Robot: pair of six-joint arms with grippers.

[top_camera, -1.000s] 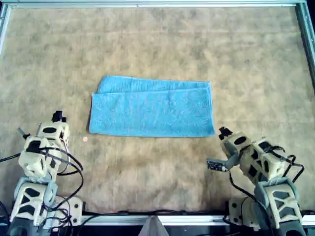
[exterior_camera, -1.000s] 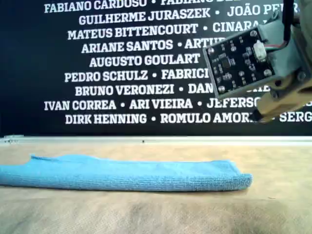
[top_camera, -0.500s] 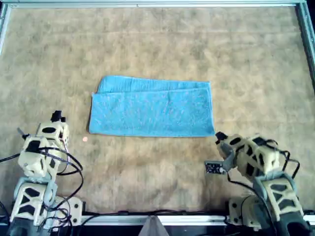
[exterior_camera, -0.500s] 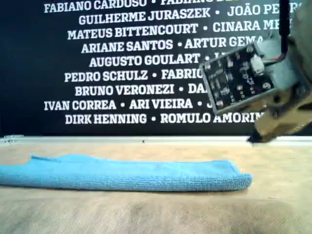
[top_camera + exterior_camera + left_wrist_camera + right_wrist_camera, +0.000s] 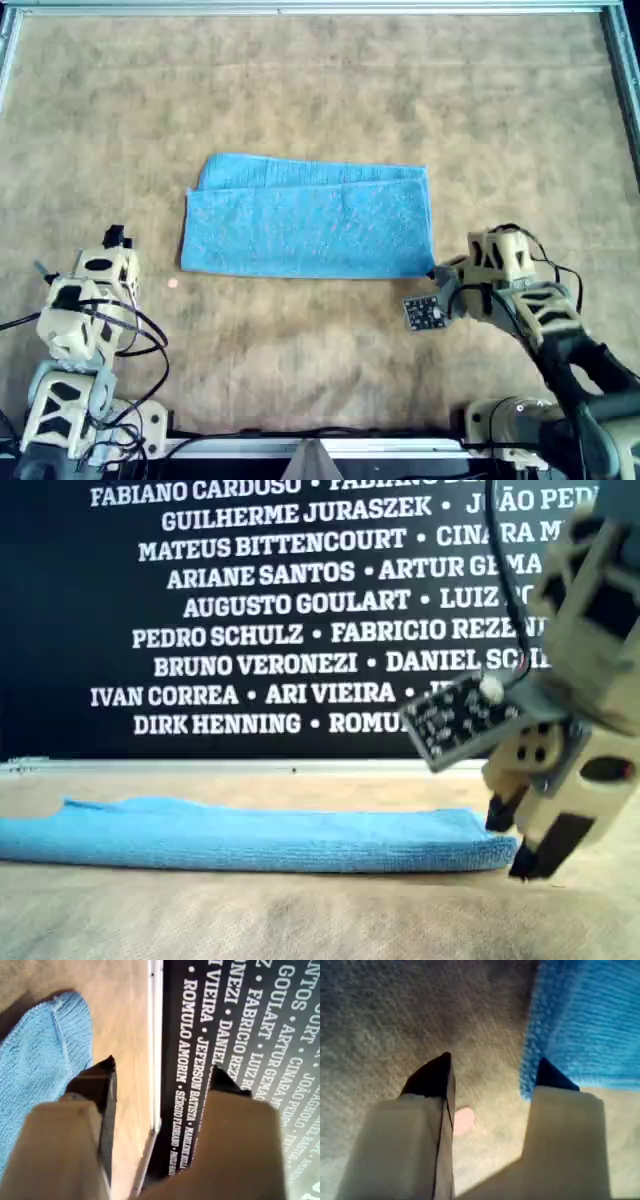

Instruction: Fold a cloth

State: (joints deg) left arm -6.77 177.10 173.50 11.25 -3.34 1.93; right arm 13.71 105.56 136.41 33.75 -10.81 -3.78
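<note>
Since the earlier frames, my first gripper (image 5: 440,272) has advanced and lowered to the near right corner of the cloth (image 5: 308,216) in the overhead view; its jaws are spread wide with nothing between them. The cloth lies folded in half, flat on the brown mat (image 5: 320,90) near its centre. My second gripper (image 5: 117,237) hovers beside the cloth's near left corner, jaws parted and empty, above a small pink dot (image 5: 172,284).
</note>
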